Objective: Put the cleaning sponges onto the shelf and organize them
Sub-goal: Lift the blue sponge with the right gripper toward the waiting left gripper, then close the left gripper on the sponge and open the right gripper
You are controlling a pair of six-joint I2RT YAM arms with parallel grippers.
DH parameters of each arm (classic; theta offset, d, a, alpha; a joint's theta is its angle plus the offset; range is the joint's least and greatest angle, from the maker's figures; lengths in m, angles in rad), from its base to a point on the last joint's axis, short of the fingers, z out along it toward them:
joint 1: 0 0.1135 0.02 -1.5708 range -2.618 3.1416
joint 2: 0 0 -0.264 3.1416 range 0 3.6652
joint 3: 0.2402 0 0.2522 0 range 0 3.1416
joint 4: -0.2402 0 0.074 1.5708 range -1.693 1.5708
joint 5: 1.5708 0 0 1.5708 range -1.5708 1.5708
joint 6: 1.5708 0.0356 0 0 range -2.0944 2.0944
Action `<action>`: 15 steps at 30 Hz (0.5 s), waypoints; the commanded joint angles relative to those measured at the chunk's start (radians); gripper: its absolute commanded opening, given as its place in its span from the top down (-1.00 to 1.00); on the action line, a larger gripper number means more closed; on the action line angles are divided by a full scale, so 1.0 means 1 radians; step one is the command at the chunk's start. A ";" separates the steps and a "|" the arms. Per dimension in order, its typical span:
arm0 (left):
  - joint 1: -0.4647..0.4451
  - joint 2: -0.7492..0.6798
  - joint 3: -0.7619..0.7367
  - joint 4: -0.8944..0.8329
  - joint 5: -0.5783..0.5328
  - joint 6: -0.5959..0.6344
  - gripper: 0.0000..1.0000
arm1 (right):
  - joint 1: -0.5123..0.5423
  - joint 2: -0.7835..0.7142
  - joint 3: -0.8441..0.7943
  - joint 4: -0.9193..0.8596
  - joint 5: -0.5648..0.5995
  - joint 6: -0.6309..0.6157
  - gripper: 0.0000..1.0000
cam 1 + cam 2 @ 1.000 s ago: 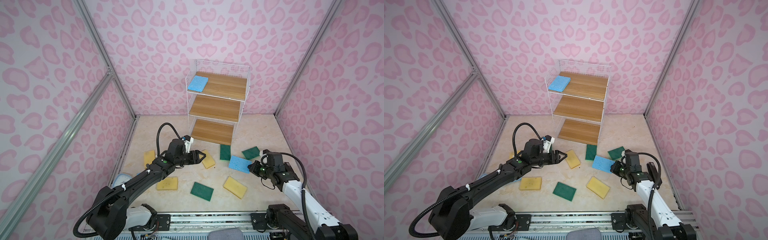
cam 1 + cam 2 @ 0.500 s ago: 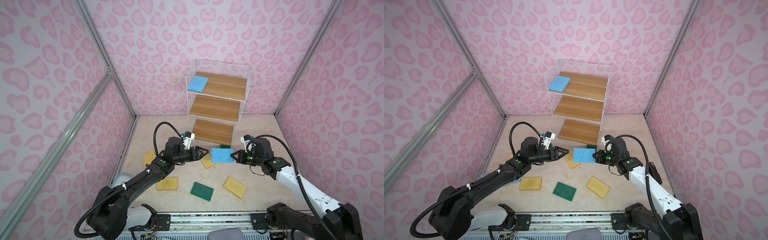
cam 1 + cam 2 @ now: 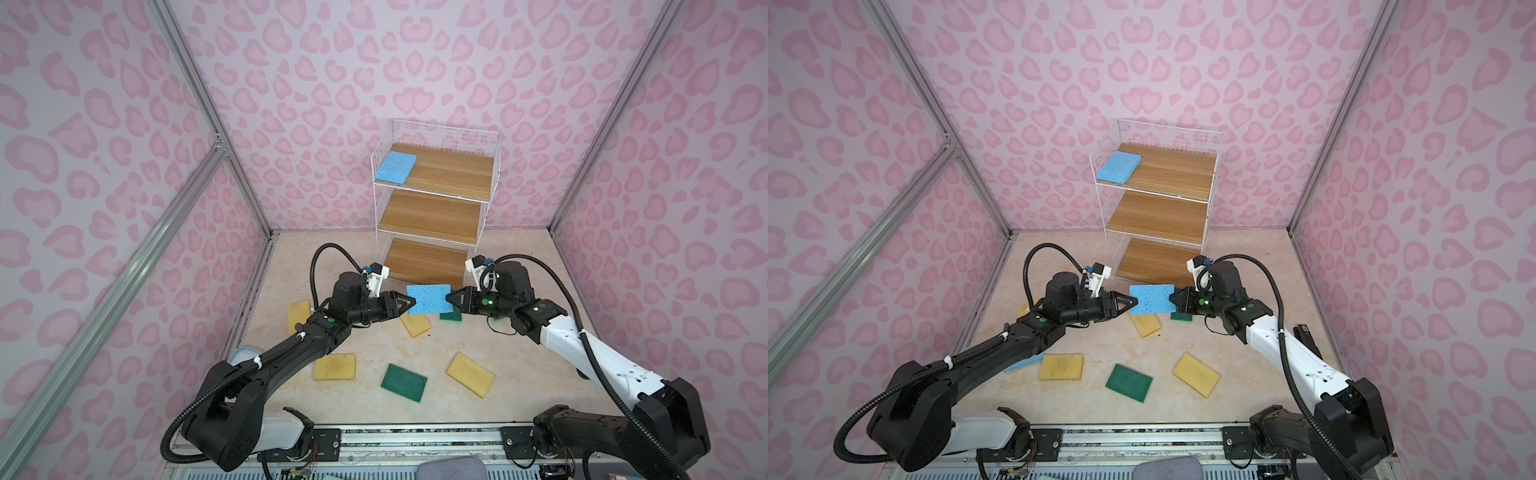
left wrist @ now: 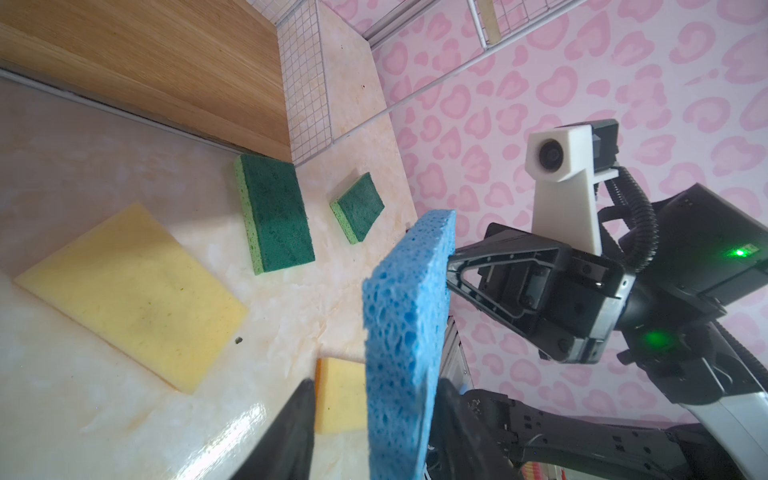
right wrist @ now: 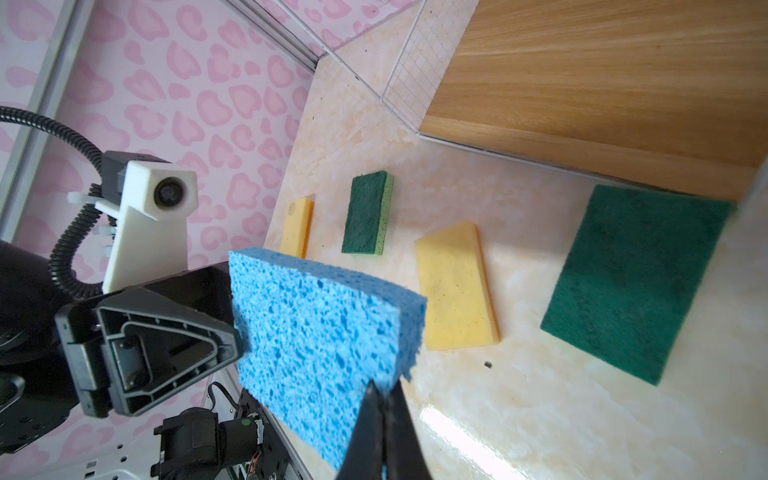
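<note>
Here, nearest the viewer and well out from the shelf [image 3: 453,174], three cleaning sponges lie flat on the tabletop [image 3: 370,345]: a yellow sponge [image 3: 334,366], a dark green sponge [image 3: 404,382] and a second yellow sponge [image 3: 470,375], all loose and unsorted; closer to the shelf, just before its bottom board and clear of the tabletop, the held blue sponge [image 3: 429,299] hangs between the two tools, broad face up; the right tool [image 3: 449,298] is clenched on one short edge, fingers pinched tight in the right wrist view, and alone carries the sponge; gripping at the very edge leaves the opposite edge free; the left tool [image 3: 408,300] has its jaws set either side of that free edge, yet the left wrist view shows a gap beside one finger [image 4: 291,419], so it is unclenched and grasps nothing; the pose reads as a hand-over from right to left, probably because the spot to be filled lies toward the left arm's side of the shelf; partly hidden beneath the held sponge lie a third yellow sponge [image 3: 414,325] and a half-hidden green sponge [image 3: 450,316]; farthest, on the shelf's top board, against its wire side wall, rests the shelved blue sponge [image 3: 396,167], which suggests grouping by colour; the middle and bottom boards are bare.
</note>
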 commanded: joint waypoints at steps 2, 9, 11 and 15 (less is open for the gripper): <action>0.004 0.012 0.024 0.047 0.017 -0.005 0.08 | 0.006 0.019 0.018 0.029 -0.022 0.008 1.00; 0.010 0.024 0.035 0.054 0.019 -0.016 0.40 | 0.013 0.040 0.028 0.026 -0.023 0.001 1.00; 0.010 0.023 0.037 0.053 0.019 -0.020 0.52 | 0.013 0.040 0.028 0.026 -0.018 0.002 1.00; 0.010 0.015 0.037 0.050 0.016 -0.026 0.88 | 0.013 0.041 0.031 0.024 -0.007 -0.003 1.00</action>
